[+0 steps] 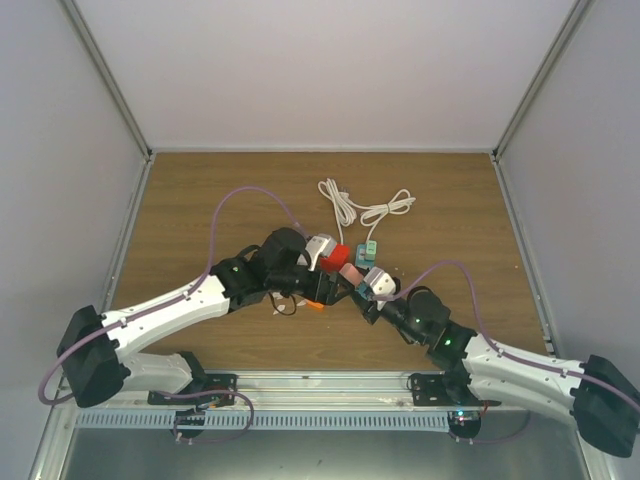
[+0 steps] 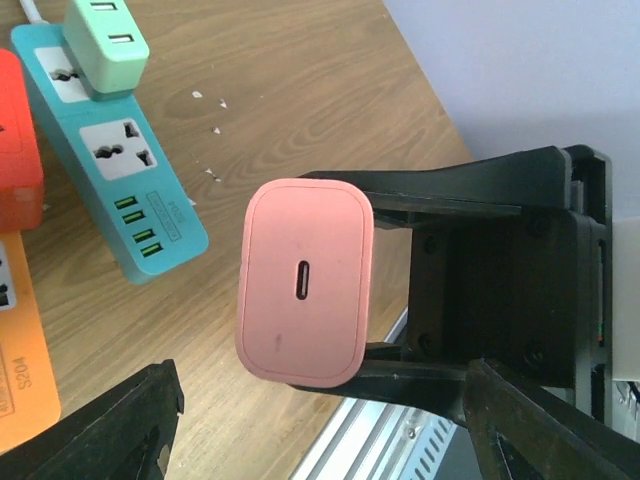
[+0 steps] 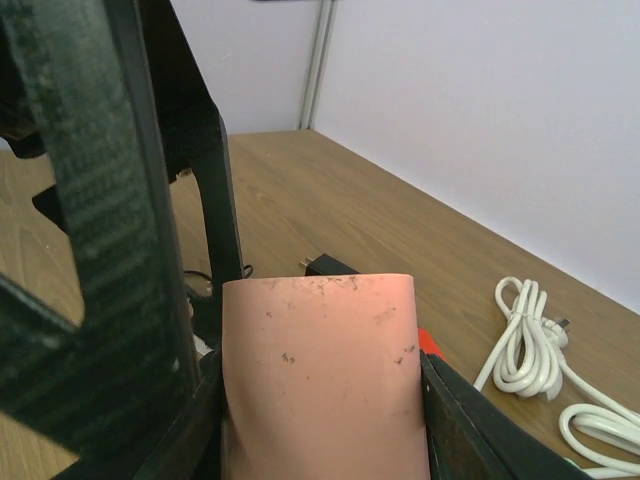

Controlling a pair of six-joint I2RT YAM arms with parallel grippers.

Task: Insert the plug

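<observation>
Where the two arms meet over the middle of the table (image 1: 200,200), the top view shows the right gripper (image 1: 362,287) carrying the pink plug (image 1: 350,272) just beside the left gripper (image 1: 322,282); a red power strip (image 1: 336,257) and a teal power strip (image 1: 367,249) lie just beyond, and a coiled white cable (image 1: 365,208) lies farther back. Left wrist view: the pink plug hangs clear of the table, its port face toward the camera, pinched top and bottom by the right gripper's black fingers (image 2: 450,185); the left gripper's own jaws stand wide apart and grasp nothing; the teal power strip carries a green adapter (image 2: 105,45) in one socket, with a free socket beside it; an orange power strip (image 2: 25,350) lies at the near edge. Right wrist view: the jaws are closed firmly on the plug's two sides; its prongs are hidden. Judged step: handover from the right gripper to the left, with insertion not begun; the move after that calls for turning the prongs toward a free socket, aligning squarely, then pressing straight in, perhaps with the idle gripper steadying the strip.
</observation>
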